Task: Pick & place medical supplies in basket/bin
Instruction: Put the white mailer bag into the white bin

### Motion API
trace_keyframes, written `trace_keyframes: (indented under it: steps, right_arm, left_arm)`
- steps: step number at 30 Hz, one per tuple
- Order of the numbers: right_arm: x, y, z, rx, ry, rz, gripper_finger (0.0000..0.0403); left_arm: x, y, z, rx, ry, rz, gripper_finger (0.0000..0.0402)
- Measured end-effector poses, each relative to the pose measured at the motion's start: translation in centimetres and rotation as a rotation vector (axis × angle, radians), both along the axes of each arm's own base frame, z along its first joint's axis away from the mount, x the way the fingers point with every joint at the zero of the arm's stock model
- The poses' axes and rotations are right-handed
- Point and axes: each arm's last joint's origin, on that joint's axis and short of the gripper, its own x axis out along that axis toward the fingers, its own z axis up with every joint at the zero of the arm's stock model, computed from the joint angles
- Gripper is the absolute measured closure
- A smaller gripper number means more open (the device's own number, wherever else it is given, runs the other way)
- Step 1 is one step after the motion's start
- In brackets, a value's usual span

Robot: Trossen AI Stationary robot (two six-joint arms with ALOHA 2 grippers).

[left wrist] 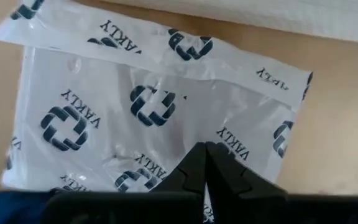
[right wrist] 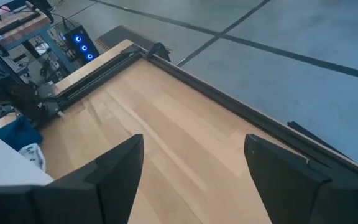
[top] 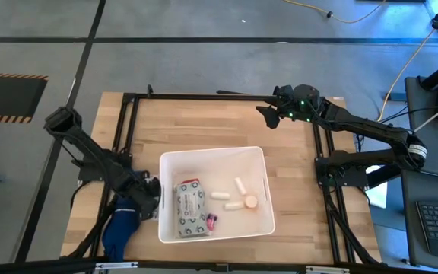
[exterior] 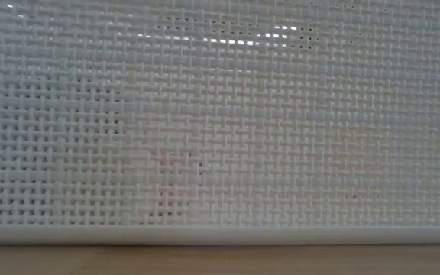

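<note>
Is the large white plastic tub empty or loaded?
Loaded. The large white plastic tub holds a patterned soft packet, three white tubes, an orange-capped vial and a pink-capped vial.

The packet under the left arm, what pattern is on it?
White packet with dark blue logos; left wrist view.

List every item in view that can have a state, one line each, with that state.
left gripper: shut, over a patterned packet.
patterned packet: flat on the table, outside the tub.
right gripper: open, empty, above bare table at the far side.
white tub: upright, open-topped, partly filled.
packet in tub: lying flat.
white tubes: lying loose in the tub.
orange-capped vial: upright.
pink-capped vial: lying beside the packet.
</note>
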Motion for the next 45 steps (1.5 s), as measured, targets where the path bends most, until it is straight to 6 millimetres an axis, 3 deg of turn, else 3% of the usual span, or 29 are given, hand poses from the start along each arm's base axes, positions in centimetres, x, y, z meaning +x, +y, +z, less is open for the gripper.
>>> trace_keyframes:
  steps: [7, 22, 29, 39, 45]
  right_arm:
    - [0.0, 0.0, 0.0, -0.013, 0.007, 0.006, 0.0123]
    - [0.0, 0.0, 0.0, -0.088, 0.050, 0.043, 0.0123]
    - [-0.2, -0.4, 0.0, -0.088, 0.051, 0.024, 0.0123]
    - [-0.8, -1.4, 0.0, -0.107, 0.065, -0.013, 0.0123]
    - [-1.0, -1.6, 0.0, -0.103, 0.063, -0.028, 0.0123]
  left_arm:
    - [1.1, 2.5, -0.1, 0.119, -0.007, 0.102, 0.0398]
    - [2.7, 10.3, -0.2, 0.426, 0.058, 0.302, 0.0398]
    - [3.3, 15.0, -0.2, 0.455, 0.081, 0.398, 0.0398]
    - [4.5, 21.3, 0.2, 0.455, -0.079, 0.437, 0.0398]
    - [5.3, 24.5, -1.2, 0.410, -0.143, 0.479, 0.0398]
